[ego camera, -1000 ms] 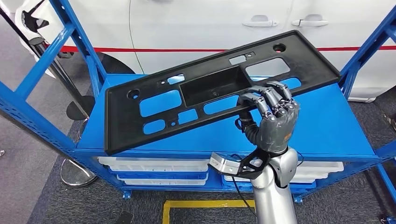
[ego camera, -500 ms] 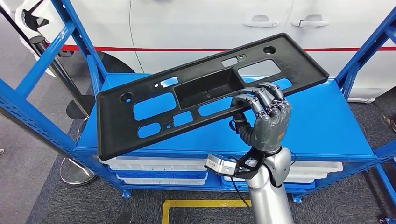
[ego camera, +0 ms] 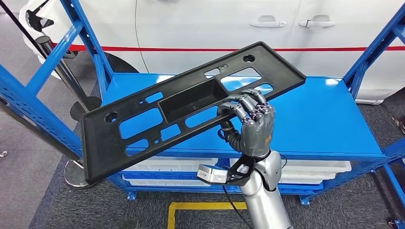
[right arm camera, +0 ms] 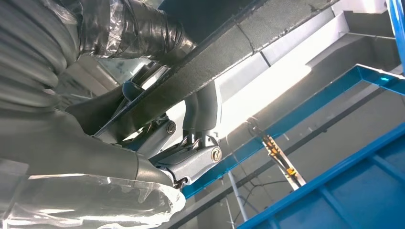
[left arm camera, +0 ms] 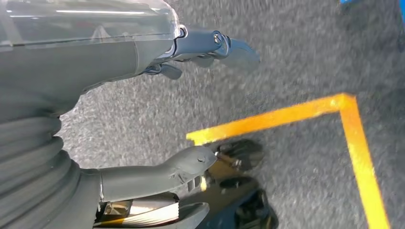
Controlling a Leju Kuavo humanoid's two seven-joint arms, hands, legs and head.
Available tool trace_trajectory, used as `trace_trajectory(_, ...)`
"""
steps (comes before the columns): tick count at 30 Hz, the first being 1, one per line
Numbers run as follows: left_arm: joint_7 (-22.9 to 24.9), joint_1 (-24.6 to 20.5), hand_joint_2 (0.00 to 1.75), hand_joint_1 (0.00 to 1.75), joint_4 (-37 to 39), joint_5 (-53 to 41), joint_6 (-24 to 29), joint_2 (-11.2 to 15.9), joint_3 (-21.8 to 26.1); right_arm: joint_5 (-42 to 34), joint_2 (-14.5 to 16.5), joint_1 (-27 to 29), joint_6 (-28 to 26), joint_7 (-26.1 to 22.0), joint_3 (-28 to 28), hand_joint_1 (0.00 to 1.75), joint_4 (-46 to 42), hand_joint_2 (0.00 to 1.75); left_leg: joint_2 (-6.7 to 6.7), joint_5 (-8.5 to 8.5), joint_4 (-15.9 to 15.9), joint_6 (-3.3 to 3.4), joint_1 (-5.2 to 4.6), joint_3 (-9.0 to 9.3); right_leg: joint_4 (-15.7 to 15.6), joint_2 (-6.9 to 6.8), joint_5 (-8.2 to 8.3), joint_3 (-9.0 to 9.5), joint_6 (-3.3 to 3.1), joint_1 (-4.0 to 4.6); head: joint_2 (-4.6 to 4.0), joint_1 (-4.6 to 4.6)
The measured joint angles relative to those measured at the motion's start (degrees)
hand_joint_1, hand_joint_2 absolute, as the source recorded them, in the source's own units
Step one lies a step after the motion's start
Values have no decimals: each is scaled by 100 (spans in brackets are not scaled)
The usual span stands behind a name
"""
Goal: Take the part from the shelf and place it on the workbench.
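Observation:
The part (ego camera: 188,101) is a long black plastic panel with several cut-outs and a recessed tray in its middle. My right hand (ego camera: 250,124) grips its near long edge, fingers curled over the top, and holds it tilted above the blue shelf top (ego camera: 325,119). The panel's left end hangs past the shelf's front left corner. In the right wrist view the panel's dark edge (right arm camera: 224,52) runs across the right hand (right arm camera: 191,157) clamped on it. My left hand (left arm camera: 86,71) hangs over the floor with fingers apart and nothing in it.
A white car (ego camera: 200,24) stands close behind the shelf. Blue slanted uprights (ego camera: 52,52) frame the shelf on both sides. White bins (ego camera: 162,167) sit on the level below. Yellow floor tape (ego camera: 205,207) marks the grey carpet, and a stanchion base (ego camera: 74,174) stands at the left.
My right hand has carried the panel to the left and nearer to me, so its left end now overhangs the shelf's front corner. The view has shifted slightly.

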Motion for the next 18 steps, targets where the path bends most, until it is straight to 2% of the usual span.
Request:
trace_trajectory(2,32,5,175,0,0,-43,-26,-1,13,-14,2,0,0,0,19,175,32,175,-3,3,14,-60,9,-31,-32,-3,69,-29,-53,-11,0,1)
trace_trajectory(3,40,8,175,0,0,-57,-36,0,18,-27,5,0,0,0,22,175,46,175,-4,-85,96,-92,16,-75,-57,-11,113,-47,-85,-22,0,-2)
trace_trajectory(4,47,9,175,0,0,-71,-49,1,22,-41,8,1,0,0,24,175,58,175,-4,-259,290,-120,23,-157,-81,-22,160,-77,-114,-35,0,-4)
trace_trajectory(6,68,12,175,0,0,-107,-75,2,28,-71,11,2,0,0,23,175,72,175,0,-738,953,-174,49,-392,-83,-37,232,-163,-149,-43,0,-8)
trace_trajectory(7,80,13,175,0,0,-124,-85,2,28,-83,11,2,0,0,23,175,79,175,1,-913,1276,-197,61,-483,-75,-43,264,-212,-152,-42,0,-8)
trace_trajectory(8,90,14,175,0,0,-134,-90,2,29,-83,11,2,0,0,22,175,86,175,1,-986,1454,-215,72,-501,-66,-46,293,-259,-148,-41,0,-8)
trace_trajectory(9,95,14,175,0,0,-140,-91,2,31,-68,11,2,0,0,22,175,96,175,2,-954,1420,-227,81,-413,-56,-47,321,-305,-139,-43,0,-9)
trace_trajectory(10,98,10,175,0,0,-140,-92,2,35,-47,11,1,0,0,22,175,104,175,2,-841,1175,-231,89,-216,-43,-45,347,-346,-125,-47,0,-9)
trace_trajectory(12,99,-10,175,0,0,-141,-95,2,44,-8,12,0,0,0,22,175,113,175,0,-611,400,-211,88,297,-6,-42,393,-413,-83,-45,0,-9)
trace_trajectory(13,99,-22,175,0,0,-144,-100,2,46,6,13,-1,0,0,23,175,113,175,-3,-545,118,-186,77,462,10,-41,415,-436,-52,-41,0,-8)
trace_trajectory(14,101,-28,175,0,0,-149,-110,1,48,12,13,-1,0,0,23,175,113,175,-7,-521,-30,-158,62,535,19,-41,437,-450,-18,-38,0,-7)
trace_trajectory(16,108,-22,175,0,0,-166,-136,0,48,-5,13,-1,0,0,25,175,113,175,-10,-468,-64,-85,41,509,7,-38,495,-462,59,-44,0,-5)
trace_trajectory(17,111,-20,175,0,0,-174,-148,-1,48,-28,12,-1,0,0,26,175,113,175,1,-423,-81,-45,46,496,16,-32,491,-476,91,-54,0,-6)
trace_trajectory(18,115,-23,175,0,0,-182,-155,-1,49,-50,11,-2,0,1,26,175,113,175,11,-367,-102,0,53,476,75,-25,414,-510,121,-61,0,-4)
